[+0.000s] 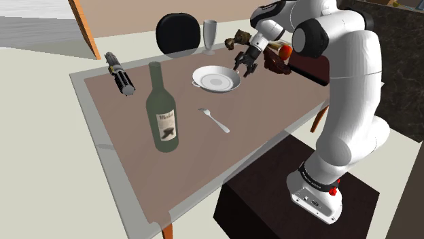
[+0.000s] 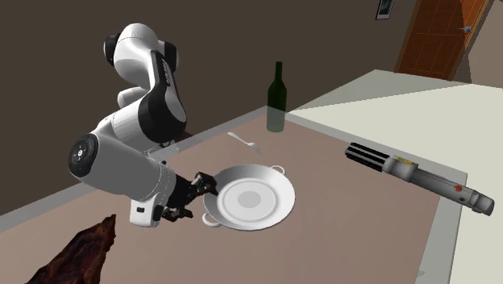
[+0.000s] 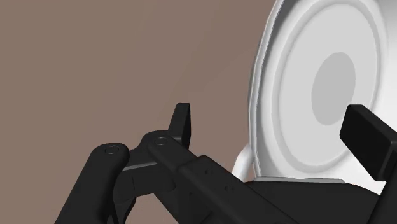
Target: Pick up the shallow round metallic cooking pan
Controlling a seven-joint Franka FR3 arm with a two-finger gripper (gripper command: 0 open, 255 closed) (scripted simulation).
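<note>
A shallow round pan (image 1: 216,80), drawn white-grey with two small loop handles, lies flat on the brown table (image 1: 272,115). In the second exterior view the pan (image 2: 251,198) sits just beyond my hand. My black gripper (image 1: 242,66) hangs low over the pan's rim on the side nearest the arm, beside one handle. It is open. In the wrist view the gripper (image 3: 273,124) straddles the rim of the pan (image 3: 324,83): one finger stands over bare table, the other finger over the pan's inside. Neither finger visibly touches the rim.
A dark green bottle (image 1: 162,112) stands upright at mid-table, with a fork (image 1: 214,120) lying between it and the pan. A black-and-grey cylindrical handle (image 1: 119,75) lies near the far left edge. A goblet (image 1: 210,32), a black round object (image 1: 178,32) and a brown lumpy thing (image 1: 275,61) sit at the back.
</note>
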